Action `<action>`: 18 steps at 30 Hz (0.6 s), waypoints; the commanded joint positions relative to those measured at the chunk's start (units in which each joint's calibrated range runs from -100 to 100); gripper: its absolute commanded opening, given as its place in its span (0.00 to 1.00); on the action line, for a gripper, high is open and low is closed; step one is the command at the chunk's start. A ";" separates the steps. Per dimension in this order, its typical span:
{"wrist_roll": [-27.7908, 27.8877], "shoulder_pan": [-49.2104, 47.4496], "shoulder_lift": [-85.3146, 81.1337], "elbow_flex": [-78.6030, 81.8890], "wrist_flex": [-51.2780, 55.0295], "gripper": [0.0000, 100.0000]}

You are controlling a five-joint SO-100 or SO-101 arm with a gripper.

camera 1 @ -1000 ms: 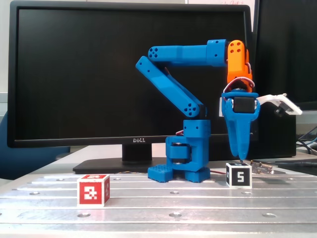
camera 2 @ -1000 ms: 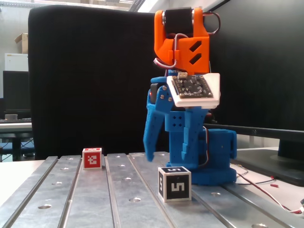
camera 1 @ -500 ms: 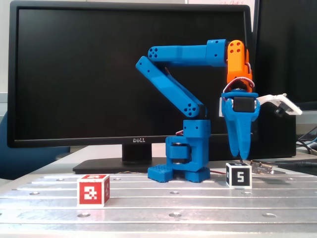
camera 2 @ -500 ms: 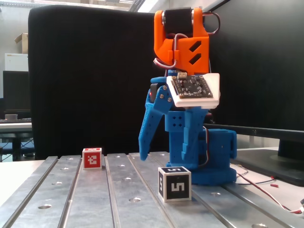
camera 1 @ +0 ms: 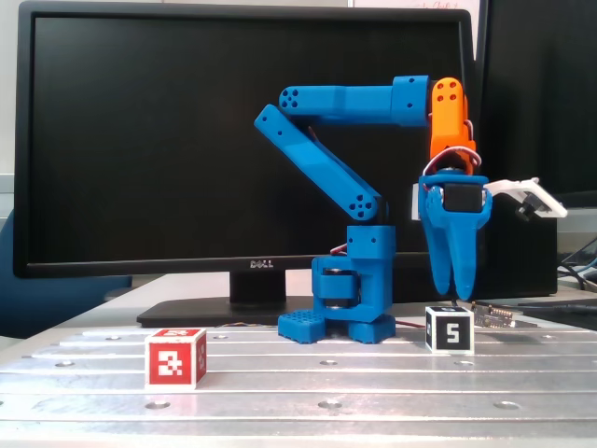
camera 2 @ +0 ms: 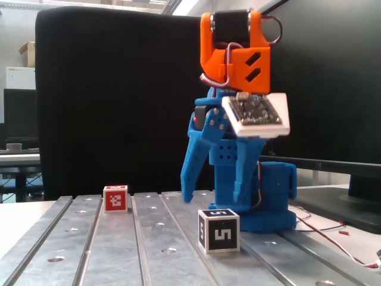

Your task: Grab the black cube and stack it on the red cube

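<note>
Work surface: a table [camera 1: 84, 397] of bare grey metal, ribbed with long parallel slots and dotted with small round holes, seen lengthwise in one fixed view and crosswise in the other. Backdrop: a large black Dell monitor [camera 1: 140, 140], screen dark, standing on a flat black stand [camera 1: 201, 311] at the table's rear edge; a matte black panel [camera 2: 107, 101] fills the second fixed view. The Dell's dark screen [camera 2: 333, 77] stands at that view's right. Beyond, at left, a pale wall [camera 2: 15, 42], a cardboard box [camera 2: 27, 52] on a white cabinet, and a desk. Ceiling strip lights [camera 2: 178, 6] give even, diffuse lighting.
</note>
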 commanded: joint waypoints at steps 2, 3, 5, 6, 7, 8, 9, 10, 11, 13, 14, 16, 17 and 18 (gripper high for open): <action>-0.22 -0.19 -0.26 2.13 -0.34 0.27; -0.22 -0.27 -0.09 2.22 -0.34 0.27; -0.22 -0.27 -0.09 2.40 -0.34 0.27; -0.28 -0.27 -0.09 2.40 -0.34 0.27; -0.33 -0.27 -0.01 2.40 -0.34 0.27; -0.33 -0.27 -0.01 2.49 -0.34 0.27; -0.33 -0.27 -0.01 2.59 -0.51 0.27; -0.33 -0.27 -0.01 2.68 -0.94 0.27; -0.33 -0.27 -0.01 2.86 -1.28 0.27; -0.33 -0.27 -0.01 3.67 -2.05 0.27; -0.38 -0.27 -0.01 4.12 -2.57 0.27; -0.38 -0.27 -0.01 5.12 -3.59 0.27; -0.38 -0.34 -0.01 5.57 -4.19 0.27; -0.38 -0.34 -0.01 6.11 -4.79 0.27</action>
